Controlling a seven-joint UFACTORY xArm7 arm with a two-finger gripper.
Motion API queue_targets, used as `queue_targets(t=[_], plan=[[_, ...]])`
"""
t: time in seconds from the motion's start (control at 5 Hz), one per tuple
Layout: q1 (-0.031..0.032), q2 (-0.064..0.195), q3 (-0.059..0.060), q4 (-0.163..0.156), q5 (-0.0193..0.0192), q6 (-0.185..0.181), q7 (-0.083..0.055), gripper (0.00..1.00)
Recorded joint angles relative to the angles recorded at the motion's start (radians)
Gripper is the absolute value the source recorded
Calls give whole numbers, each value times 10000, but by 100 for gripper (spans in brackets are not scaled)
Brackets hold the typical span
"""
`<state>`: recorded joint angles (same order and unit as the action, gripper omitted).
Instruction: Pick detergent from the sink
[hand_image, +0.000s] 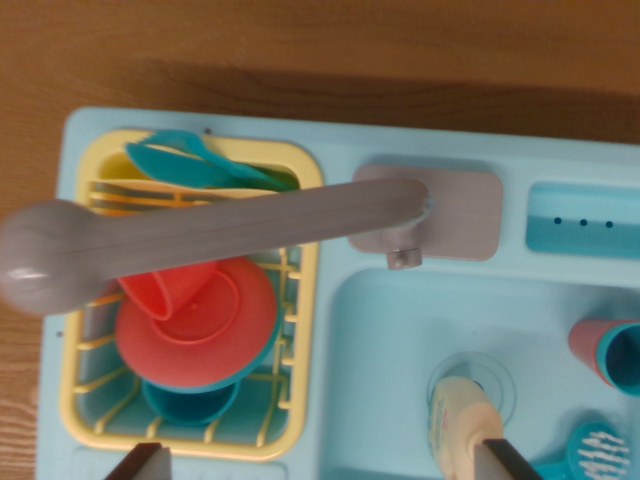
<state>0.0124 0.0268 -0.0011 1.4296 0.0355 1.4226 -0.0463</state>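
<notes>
A: Detergent bottle (458, 425): cream-coloured, lying in the basin of the light blue toy sink (400, 330), over the round drain, low in the wrist view and right of centre.

B: Position against the claw (322, 462)?

A: Two dark fingertips (140, 462) show at the bottom edge, one at the wrist view's left, one at the wrist view's right. They stand wide apart with nothing held between them. The bottle sits just inside the right fingertip, its lower end touching or overlapped by it; contact cannot be told. The left fingertip is well apart from the bottle, over the edge of the rack.

B: Other items?

A: Grey faucet (200, 240): spout swung to the wrist view's left, across the yellow dish rack (300, 330). Rack contents: coral plate (215, 330) with a coral cup (175, 290) on it, teal cup (190, 400) below, teal pieces (190, 165) at the top. Right edge: coral-and-teal cup (612, 352) on its side; a teal brush (600, 450) with white bristles near the bottom corner.

B: Support?

A: Wooden bench (300, 50), visible above and to the left of the sink.
</notes>
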Motion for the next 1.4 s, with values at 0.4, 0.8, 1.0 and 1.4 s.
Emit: queue_targets(t=[0.4, 0.8, 1.0, 1.4], plan=[[-70, 92, -85, -403, 52, -403, -170, 0], [-145, 190, -177, -838, 109, -837, -353, 0], [-145, 190, -177, -838, 109, -837, -353, 0], [-220, 289, -268, -1272, 165, -1270, -535, 0]])
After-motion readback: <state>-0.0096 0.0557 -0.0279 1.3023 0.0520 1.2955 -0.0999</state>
